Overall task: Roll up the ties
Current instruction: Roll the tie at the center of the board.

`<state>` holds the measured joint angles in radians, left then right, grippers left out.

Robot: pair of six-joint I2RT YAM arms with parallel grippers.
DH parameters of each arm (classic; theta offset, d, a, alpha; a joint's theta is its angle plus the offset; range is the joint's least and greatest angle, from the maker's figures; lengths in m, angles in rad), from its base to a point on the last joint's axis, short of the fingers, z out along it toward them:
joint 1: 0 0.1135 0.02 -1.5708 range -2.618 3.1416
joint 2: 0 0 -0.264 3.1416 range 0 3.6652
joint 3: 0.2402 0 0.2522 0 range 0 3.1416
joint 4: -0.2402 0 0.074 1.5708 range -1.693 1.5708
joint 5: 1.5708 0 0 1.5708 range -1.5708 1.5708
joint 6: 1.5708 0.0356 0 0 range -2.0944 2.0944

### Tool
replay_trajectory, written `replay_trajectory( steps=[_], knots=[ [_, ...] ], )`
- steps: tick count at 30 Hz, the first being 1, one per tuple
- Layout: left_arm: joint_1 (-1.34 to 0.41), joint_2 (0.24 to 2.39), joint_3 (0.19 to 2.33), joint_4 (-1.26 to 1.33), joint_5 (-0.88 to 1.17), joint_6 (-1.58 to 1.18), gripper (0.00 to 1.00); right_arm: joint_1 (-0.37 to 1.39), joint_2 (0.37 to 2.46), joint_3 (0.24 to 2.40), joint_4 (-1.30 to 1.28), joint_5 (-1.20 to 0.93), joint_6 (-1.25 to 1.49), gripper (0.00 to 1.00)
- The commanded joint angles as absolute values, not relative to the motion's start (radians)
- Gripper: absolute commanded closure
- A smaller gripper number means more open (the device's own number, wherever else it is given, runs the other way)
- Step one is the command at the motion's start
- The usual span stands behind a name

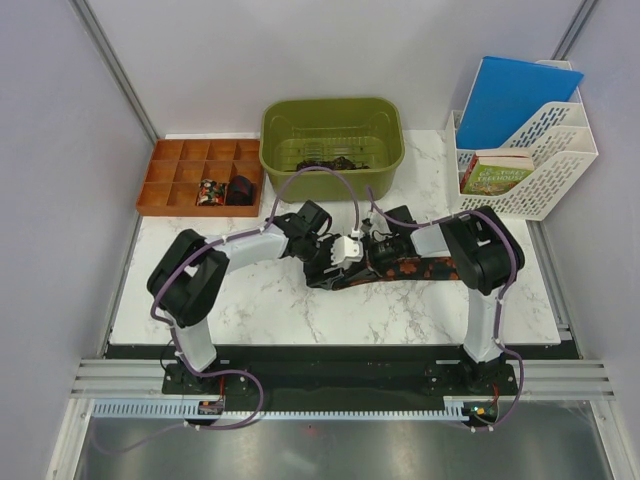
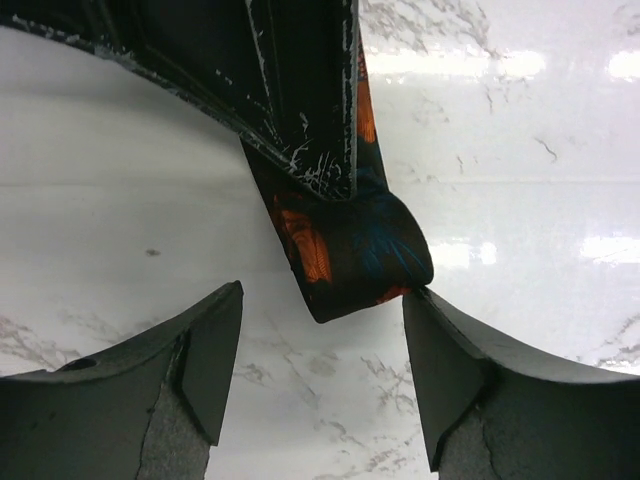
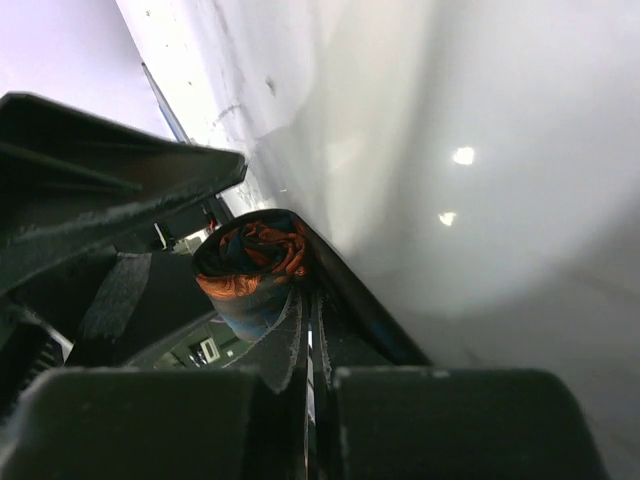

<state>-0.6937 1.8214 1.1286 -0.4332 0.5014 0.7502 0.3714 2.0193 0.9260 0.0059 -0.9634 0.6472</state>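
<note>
The tie (image 1: 425, 268) is lying at the centre of the desk (image 1: 260, 300). In the top view its flat length is trailing toward 3 o'clock, and its started coil (image 2: 365, 255) is sitting at the 9 o'clock end, where both arms are meeting.

The right gripper (image 3: 308, 310) is reaching in from 3 o'clock. Its jaws are appearing pressed together on the fabric just behind the coil. The left gripper (image 2: 322, 300) is facing the coil from 9 o'clock with its jaws standing apart, one on each side. In the left wrist view, the jaw at 3 o'clock is touching or almost touching the coil, and the other is standing clear.

Hazards judged from this position:

1. Unwinding. The coil is looking loose and only the right jaws are pinning it shut. If the right jaws are opening before the left jaws are gripping, the turns are likely springing open.
2. Skewing. With the coil sitting off-centre between the left jaws, an uneven squeeze is risking pushing it sideways into a cone.
3. Collision. Both grippers are crowding one small spot, so any sideways correction is risking finger-to-finger contact.
4. Sliding. The desk is looking glossy, so the flat length may be skidding along instead of winding on.
</note>
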Motion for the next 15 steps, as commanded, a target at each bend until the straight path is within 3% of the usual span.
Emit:
replay_trajectory(
  steps=[1,15],
  knots=[
    [-0.672,1.732,1.108,-0.452,0.505,0.764,0.27,0.429,2.105,0.919,0.029,-0.654,0.667,1.00],
    [-0.707,1.764,1.107,-0.400,0.416,0.588,0.21,0.431,2.048,0.848,0.101,-0.657,0.745,1.00]
  ],
)
